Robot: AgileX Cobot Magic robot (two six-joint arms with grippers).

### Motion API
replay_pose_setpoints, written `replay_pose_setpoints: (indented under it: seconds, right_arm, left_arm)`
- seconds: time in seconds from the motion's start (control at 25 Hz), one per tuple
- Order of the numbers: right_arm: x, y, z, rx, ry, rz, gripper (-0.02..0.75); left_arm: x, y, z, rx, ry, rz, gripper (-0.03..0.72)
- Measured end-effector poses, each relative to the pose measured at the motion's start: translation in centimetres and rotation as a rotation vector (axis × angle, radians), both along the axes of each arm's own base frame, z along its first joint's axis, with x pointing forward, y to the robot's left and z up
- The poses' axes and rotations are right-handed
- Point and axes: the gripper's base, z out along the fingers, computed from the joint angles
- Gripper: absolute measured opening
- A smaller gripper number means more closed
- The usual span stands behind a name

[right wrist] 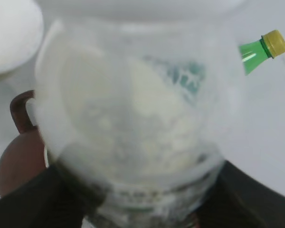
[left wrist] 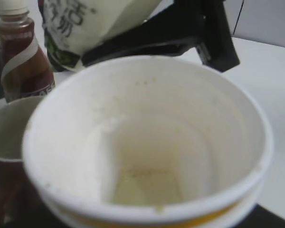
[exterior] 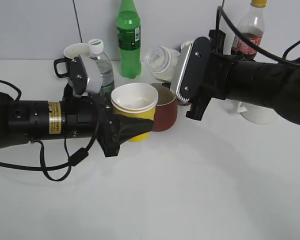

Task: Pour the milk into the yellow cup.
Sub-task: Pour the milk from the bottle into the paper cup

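My left gripper (exterior: pixel 132 131) is shut on the yellow cup (exterior: pixel 135 111) and holds it upright; its white inside fills the left wrist view (left wrist: pixel 147 142), with a thin pale layer at the bottom. My right gripper (exterior: pixel 182 75) is shut on the milk bottle (exterior: pixel 162 61), tipped on its side with its open mouth toward the cup, just behind and right of the rim. The bottle fills the right wrist view (right wrist: pixel 133 123), with white liquid inside. Its label shows in the left wrist view (left wrist: pixel 85 23) above the cup.
A dark red mug (exterior: pixel 165 107) stands right behind the cup. A green bottle (exterior: pixel 128 37), a capped water bottle (exterior: pixel 101 65), a white mug (exterior: pixel 70 55) and a brown drink bottle (exterior: pixel 250 30) stand at the back.
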Motion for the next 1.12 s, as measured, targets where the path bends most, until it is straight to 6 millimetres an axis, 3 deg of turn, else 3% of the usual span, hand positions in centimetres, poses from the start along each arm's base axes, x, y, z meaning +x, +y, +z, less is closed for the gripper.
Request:
replay_pose_setpoints:
  seconds: [1.12]
  right_arm:
    - [0.36, 0.25, 0.71, -0.267, -0.313, 0.128, 0.435]
  left_arm:
    - [-0.03, -0.74, 0.46, 0.008, -0.039, -0.064, 0.365]
